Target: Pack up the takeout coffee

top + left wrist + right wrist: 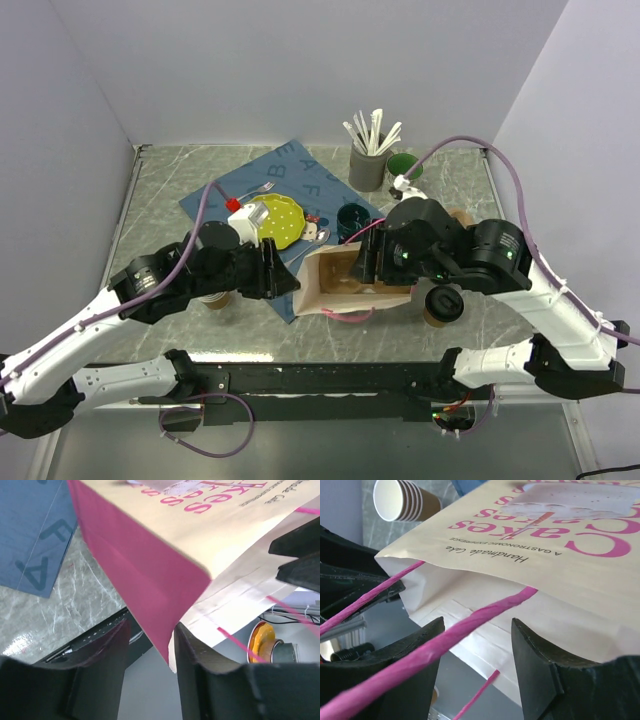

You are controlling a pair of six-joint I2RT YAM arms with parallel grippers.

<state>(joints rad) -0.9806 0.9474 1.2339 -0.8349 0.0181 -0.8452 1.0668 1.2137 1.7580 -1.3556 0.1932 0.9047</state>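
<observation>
We see a matt paper bag (560, 595), twisted paper handles (470, 620), a glossy marbled tabletop (50, 615), and the takeout coffee (441, 304) lidded in plastic.

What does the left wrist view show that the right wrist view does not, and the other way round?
Only the left wrist view: a pink side panel. Only the right wrist view: the stack of paper cups. Both: the cream paper bag with pink lettering and pink handles, the blue placemat, and the marble table.
</observation>
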